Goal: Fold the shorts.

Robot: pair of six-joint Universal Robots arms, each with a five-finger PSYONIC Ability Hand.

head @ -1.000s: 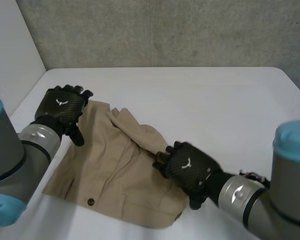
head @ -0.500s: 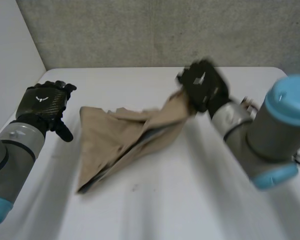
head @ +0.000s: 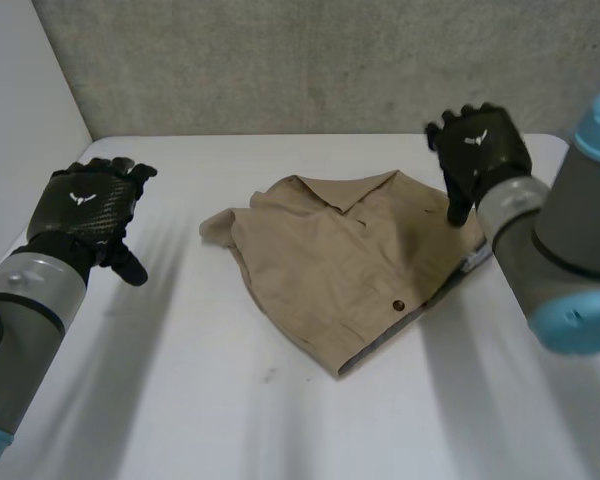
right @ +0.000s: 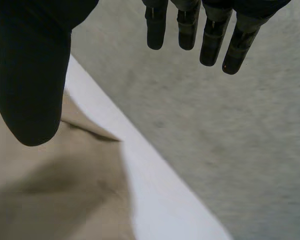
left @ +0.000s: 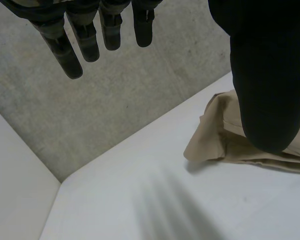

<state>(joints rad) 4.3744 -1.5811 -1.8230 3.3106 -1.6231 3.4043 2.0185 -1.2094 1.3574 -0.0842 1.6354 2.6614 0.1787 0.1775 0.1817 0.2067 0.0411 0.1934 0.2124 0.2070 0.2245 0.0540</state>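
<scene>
The tan shorts (head: 350, 260) lie rumpled but roughly flat on the tabletop (head: 180, 400). They are well apart from the left robot hand (head: 85, 212) and just beside the right robot hand (head: 477, 150), whose thumb hangs above the cloth's edge. Both robot hands have straight fingers and hold nothing. We judge the cloth light, soft and limp, best pinched at a corner or hem nearest each robot hand.

The shorts (head: 350, 255) have been swung over to the right and now lie spread flat. The right hand (head: 477, 150) has let go, fingers straight, and the left hand (head: 85, 210) is well clear.
</scene>
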